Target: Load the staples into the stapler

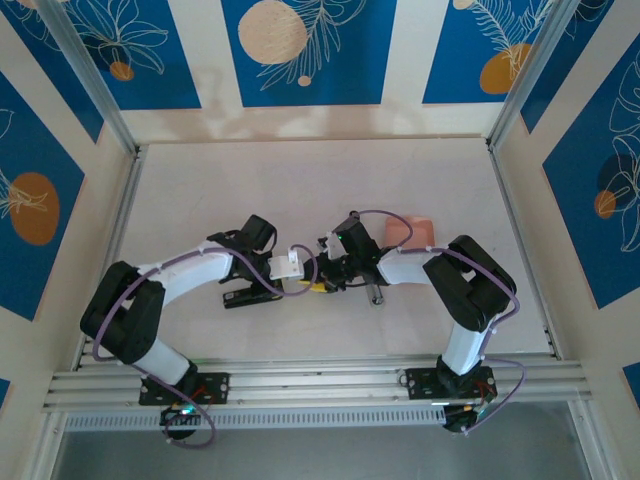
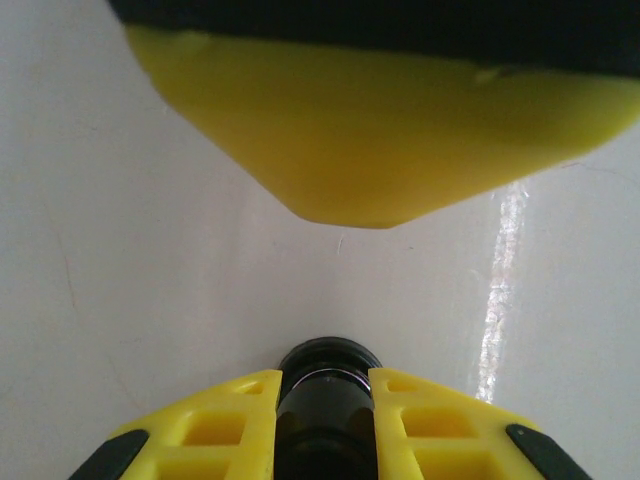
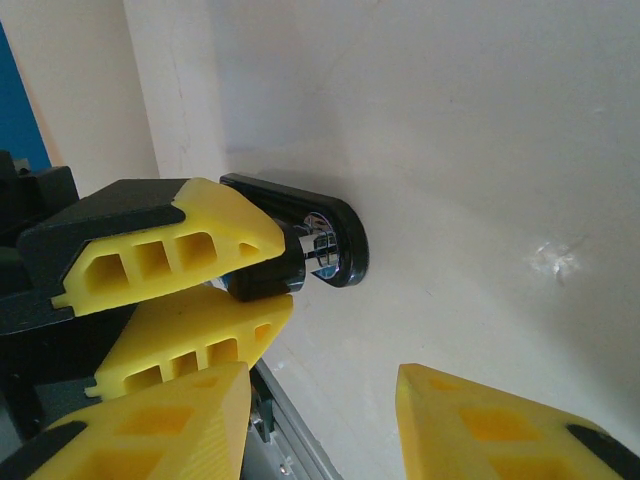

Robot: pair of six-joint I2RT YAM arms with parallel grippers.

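Left gripper (image 2: 325, 385) is clamping nearly shut on the black, chrome-tipped end of the stapler (image 3: 335, 240), holding it just above the desk (image 1: 250, 190) at the middle of the workspace. Right gripper (image 3: 320, 385) is hovering just beside it, its jaws standing partly apart with nothing between them.

Farther out, a pink tray (image 1: 411, 232) is lying behind the right arm, and a small grey piece (image 1: 377, 297) is lying on the desk in front of it. Whether that piece is the staples is too small to tell, so I am not placing them.

Judging by their kind, the staples are going to feel very light, thin and slick, and a strip is likely to snap if bent. Pinching across the long sides near the middle looks safest.

Counting: two grippers, one stapler, one tray and one grey piece.
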